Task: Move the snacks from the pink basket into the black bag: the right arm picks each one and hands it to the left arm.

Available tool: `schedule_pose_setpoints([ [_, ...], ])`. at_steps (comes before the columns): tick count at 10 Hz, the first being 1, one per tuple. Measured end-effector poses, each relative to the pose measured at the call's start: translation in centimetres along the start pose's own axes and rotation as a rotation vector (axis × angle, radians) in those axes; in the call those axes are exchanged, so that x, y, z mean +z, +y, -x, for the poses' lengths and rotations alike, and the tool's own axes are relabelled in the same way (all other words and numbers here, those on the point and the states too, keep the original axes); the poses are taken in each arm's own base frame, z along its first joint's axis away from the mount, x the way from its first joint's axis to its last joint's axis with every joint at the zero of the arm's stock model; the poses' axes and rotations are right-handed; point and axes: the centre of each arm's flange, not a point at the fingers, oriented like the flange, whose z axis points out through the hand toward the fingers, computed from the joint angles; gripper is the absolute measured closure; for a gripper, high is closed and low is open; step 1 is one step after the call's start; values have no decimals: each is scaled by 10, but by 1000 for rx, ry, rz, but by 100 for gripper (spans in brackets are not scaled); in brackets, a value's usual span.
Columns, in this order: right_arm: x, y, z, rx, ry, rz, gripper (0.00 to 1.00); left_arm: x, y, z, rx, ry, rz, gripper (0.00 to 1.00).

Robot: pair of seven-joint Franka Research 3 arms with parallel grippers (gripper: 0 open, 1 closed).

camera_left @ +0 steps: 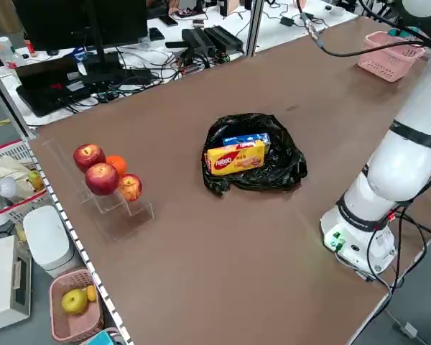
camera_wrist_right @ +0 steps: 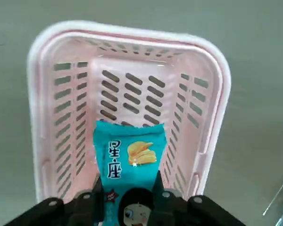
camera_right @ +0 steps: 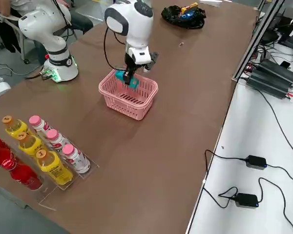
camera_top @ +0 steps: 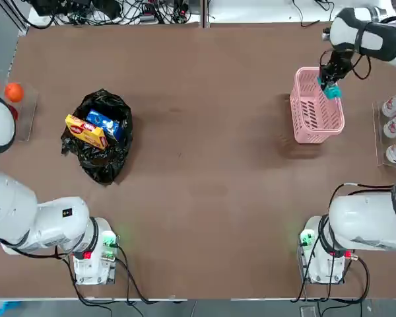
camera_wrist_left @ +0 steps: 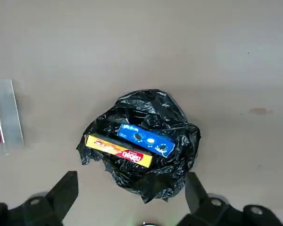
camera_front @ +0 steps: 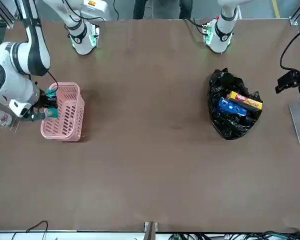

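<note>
The right tool (camera_wrist_right: 128, 200) grips the teal-blue packet (camera_wrist_right: 129, 162).

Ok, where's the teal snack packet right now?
In the right wrist view, the teal snack packet is between the right gripper's fingers, over the pink basket.

We see a slim teal-blue packet (camera_wrist_right: 130, 160) gripped upright between the right pincer's fingers above the basket; below the left pincer, a yellow-and-red packet (camera_wrist_left: 119, 150) and a blue-and-white pouch (camera_wrist_left: 146, 140) lie side by side.
</note>
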Motion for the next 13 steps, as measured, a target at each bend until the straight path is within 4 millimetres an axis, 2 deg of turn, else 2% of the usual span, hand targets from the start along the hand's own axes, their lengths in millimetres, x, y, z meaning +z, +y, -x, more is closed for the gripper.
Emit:
schedule_pose_setpoints([
  [3, -34, -36, -9, 162, -13, -103, 61, 1, -13, 1, -23, -4, 7, 0],
  [5, -41, -68, -14, 295, -18, -175, 61, 7, -17, -2, -52, -14, 55, 0],
  [8, -47, -102, -22, 485, -76, -272, 61, 21, -29, -8, -195, -44, 188, 0],
  [11, -55, -140, -24, 447, -95, -280, 62, 42, -20, -17, -305, -104, 328, 0],
  [13, -66, -195, -20, 248, -69, -276, 62, 50, -7, -24, -373, -96, 381, 0],
])
